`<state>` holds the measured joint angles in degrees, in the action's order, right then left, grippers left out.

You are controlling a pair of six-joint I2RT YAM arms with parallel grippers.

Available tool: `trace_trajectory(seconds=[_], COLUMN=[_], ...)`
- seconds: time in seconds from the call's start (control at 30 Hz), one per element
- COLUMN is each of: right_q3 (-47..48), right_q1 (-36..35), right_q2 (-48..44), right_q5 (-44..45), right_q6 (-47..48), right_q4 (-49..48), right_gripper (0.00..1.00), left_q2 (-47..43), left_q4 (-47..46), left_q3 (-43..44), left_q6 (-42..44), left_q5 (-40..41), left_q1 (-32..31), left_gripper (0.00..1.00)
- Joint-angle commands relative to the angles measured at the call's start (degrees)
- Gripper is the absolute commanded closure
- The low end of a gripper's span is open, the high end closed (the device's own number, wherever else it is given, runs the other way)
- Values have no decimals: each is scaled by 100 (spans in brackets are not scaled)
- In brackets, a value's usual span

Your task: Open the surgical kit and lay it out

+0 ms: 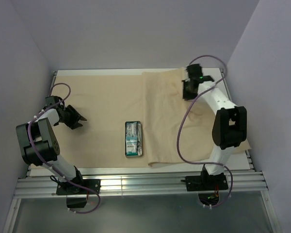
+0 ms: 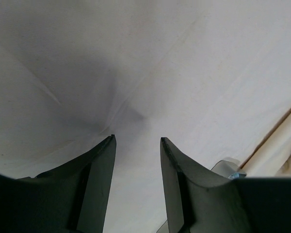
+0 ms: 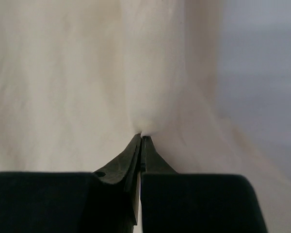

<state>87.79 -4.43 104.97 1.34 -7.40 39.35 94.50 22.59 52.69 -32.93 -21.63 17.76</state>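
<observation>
- Two hands work over one wide sheet: the tan wrap [image 1: 104, 97] covers most of the worktop [image 1: 116, 171], and a doubled-over flap [image 1: 165, 126] lies under and in front of the right hand.
- The right hand [image 1: 190, 89] is clamped shut on that flap. Its wrist view shows a small pucker of cloth nipped right at its tips.
- The left hand [image 1: 75, 118] hangs low over the flat wrap with its jaws parted, holding nothing.
- The tray [image 1: 134, 139] sits on the wrap between the two hands, well apart from each. It lies just beside the flap's free edge, and the teal-white packets [image 1: 132, 136] lie inside it.
- I cannot make out any scissors or tweezers from where I stand.
- The wrap looks thin, soft and very light, with creases across it. I'd expect it to sag and fold rather than slide stiffly.
- An edge or corner, or a pinched ridge like the one the right hand has, seems the best place to take it.
- Pulled quickly, the sheet could billow or drag the tray along with it.
- The tray looks rigid and small, so gripping across its rim seems best.
</observation>
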Motion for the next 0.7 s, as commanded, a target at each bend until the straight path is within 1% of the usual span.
trace_trajectory(seconds=[0.0, 0.03, 0.07, 0.1, 0.17, 0.2, 0.27, 0.3, 0.37, 0.43, 0.47, 0.5, 0.57, 0.6, 0.67], right_q3=[-1077, -1558, -1737, -1895, -2204, -2196, -1802, -1618, -1020, -625, -579, -518, 25, 245, 808], right_q1=[-848, -980, -1164, -1227, -1262, -1271, -1271, -1271, -1210, -1044, -973, -912, -762, -701, -490], right_q2=[-274, -327, -380, -589, -845, -1064, -1197, -1294, -1347, -1269, -1199, -920, -445, 45, 444], right_q5=[384, 358, 245, 183, 51, -54, 41, 154, 156, -45, -203, -431, -451, -442, -643], right_q6=[-551, -657, -875, -947, -1044, -1036, -957, -930, -869, -842, -729, -650, -492, -465, -420], right_q4=[-120, -234, -253, -322, -358, -315, 62, 194, 389, 214, 56, -84, 45, 159, 336], right_gripper=[100, 99, 92, 79, 70, 64, 59, 54, 52, 48, 46, 42, 41, 41, 41], left_q2=[-116, -81, -63, -72, -107, -124, -151, -160, -160, -151, -168, -177, -230, -256, -283], left_q4=[-18, -18, -9, -35, -70, -88, -141, -158, -202, -185, -150, -132, -71, -27, 78], left_q3=[321, 321, 330, 313, 277, 251, 155, 102, 49, 22, 14, 14, 22, 49, 93], left_q6=[-109, -117, -144, -152, -179, -196, -249, -275, -354, -390, -433, -451, -486, -495, -478], left_q5=[-193, -201, -254, -289, -316, -307, -316, -351, -395, -404, -404, -386, -325, -272, -140], left_q1=[-44, -44, -44, -44, -79, -97, -132, -150, -194, -237, -255, -273, -308, -308, -326], left_gripper=[51, 51, 51, 52, 52, 52, 51, 51, 51, 51, 51, 51, 51, 51, 51])
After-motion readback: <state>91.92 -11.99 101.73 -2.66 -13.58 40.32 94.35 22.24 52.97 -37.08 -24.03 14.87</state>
